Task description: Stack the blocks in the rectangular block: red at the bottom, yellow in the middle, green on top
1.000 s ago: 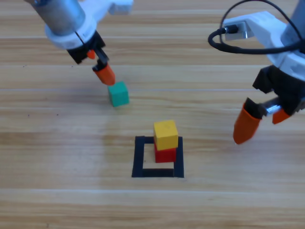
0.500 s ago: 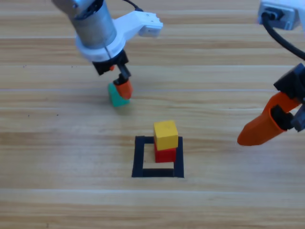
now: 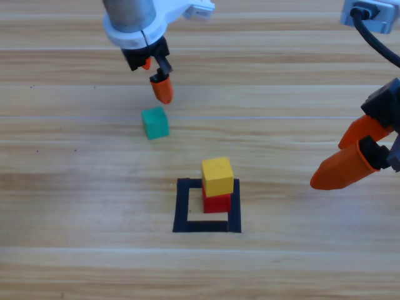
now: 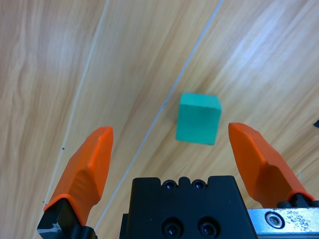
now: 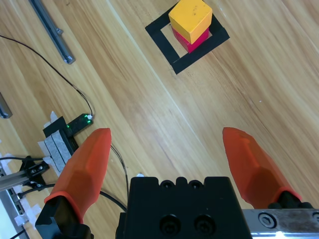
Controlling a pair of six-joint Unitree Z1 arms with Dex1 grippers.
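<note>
The green cube lies alone on the wood, up and to the left of the black tape rectangle. Inside that rectangle the yellow cube sits on the red cube. My left gripper hangs open just beyond the green cube and touches nothing. In the left wrist view the green cube shows ahead between the spread jaws of the left gripper. My right gripper waits open at the right edge. The right wrist view looks past the right gripper at the yellow cube, the red cube and the rectangle.
On the table, the right wrist view shows loose cables, a small device with a green light and a metal rod. Bare wood surrounds the cubes.
The left gripper, down at the green cube half a second ago, has drawn back toward the top edge; the cube stayed put. The right gripper withdrew to the right edge.
</note>
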